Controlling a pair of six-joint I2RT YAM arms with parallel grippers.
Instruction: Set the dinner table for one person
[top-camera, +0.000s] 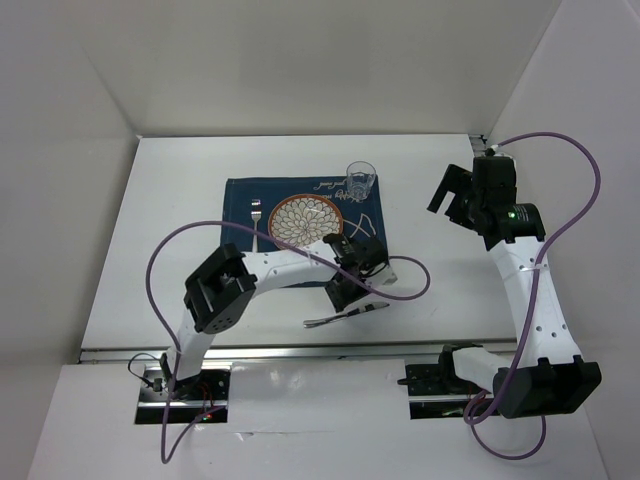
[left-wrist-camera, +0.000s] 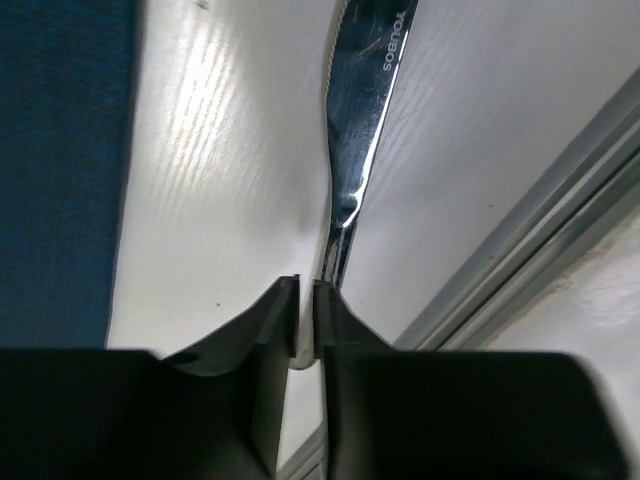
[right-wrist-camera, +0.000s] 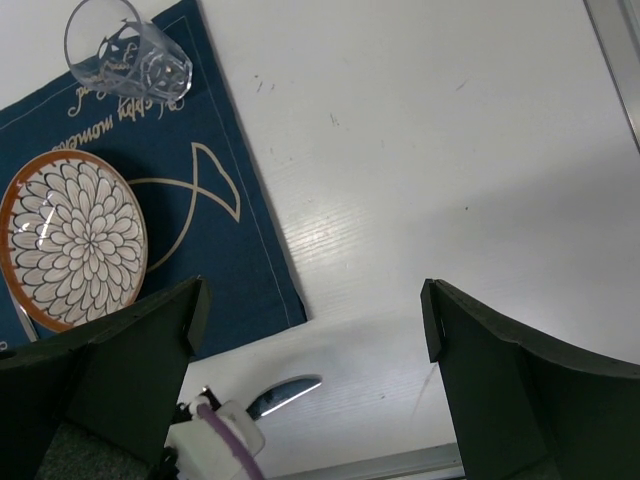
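White desk (top-camera: 180, 180) fills the overhead view, with a metal rail (top-camera: 280, 351) along its near edge. Navy placemat (top-camera: 240, 200) with a white fish drawing lies mid-desk, toward the far side. On the placemat:
- Round plate (top-camera: 308, 218), orange rim and petal pattern, in the middle.
- Fork (top-camera: 255, 218) just left of the plate.
- Clear glass (top-camera: 361, 180) upright at the mat's far right corner.

Left pincer (left-wrist-camera: 306, 295) is low by the near right corner of the placemat. Its fingers are drawn almost together, with only a thin slit between them, just above the handle of a knife (left-wrist-camera: 355, 150). The blade points away from the wrist camera. The knife sits over bare desk, off the mat, between the mat edge and the near rail, and runs roughly along the rail. The blade looks very close to the desk surface; I can't tell whether it is touching or just above.

Right pincer (right-wrist-camera: 312, 330) is spread wide, with nothing between the fingers and nothing held. It is raised over the bare right part of the desk, well apart from the placemat in the overhead view. Its wrist camera looks down on the glass, the plate, the mat's right edge, and the knife tip poking out beside the left arm's purple cable (right-wrist-camera: 225, 445).
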